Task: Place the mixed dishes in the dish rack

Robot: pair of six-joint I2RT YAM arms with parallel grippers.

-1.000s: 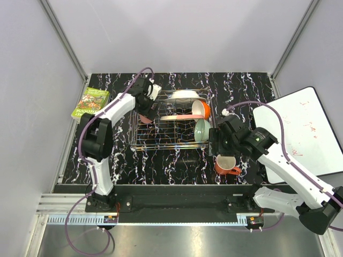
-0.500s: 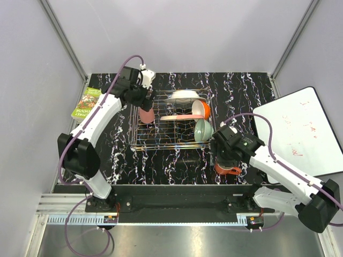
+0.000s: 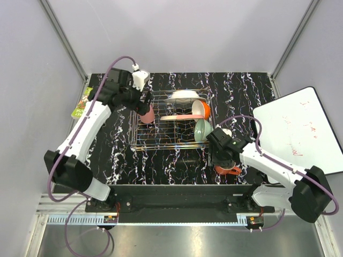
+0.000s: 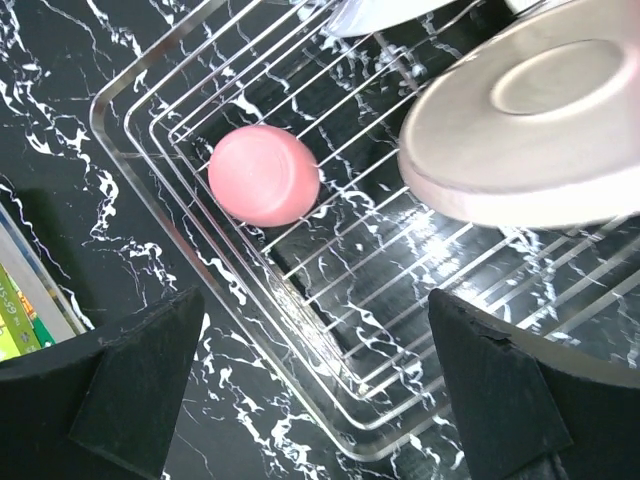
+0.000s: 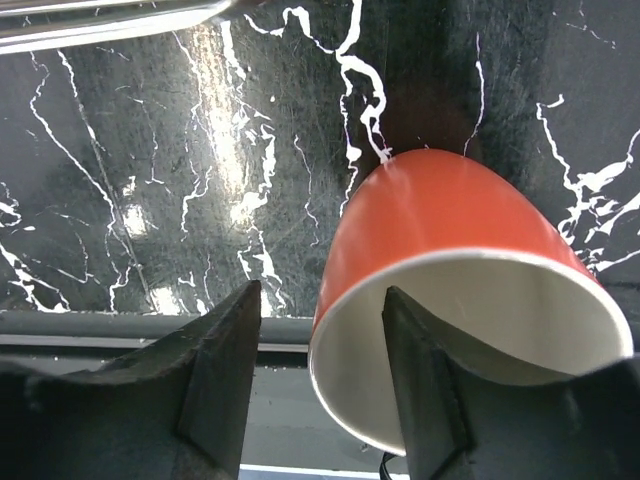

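Presently, the orange handled mug (image 5: 440, 220) stands upright on the black marble table (image 3: 161, 166) near the dish rack (image 3: 161, 140), rigid, glazed and probably slippery, best pinched through its rim wall, which the spread, empty fingers of the right gripper (image 5: 320, 390) straddle.

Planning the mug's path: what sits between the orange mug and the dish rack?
Only bare marble table separates the orange mug from the dish rack, per the right wrist view.

Nothing legible shows in any view. The green book (image 3: 79, 108) carries cover print too small to read. The whiteboard (image 3: 297, 131) bears only faint red scribbles.
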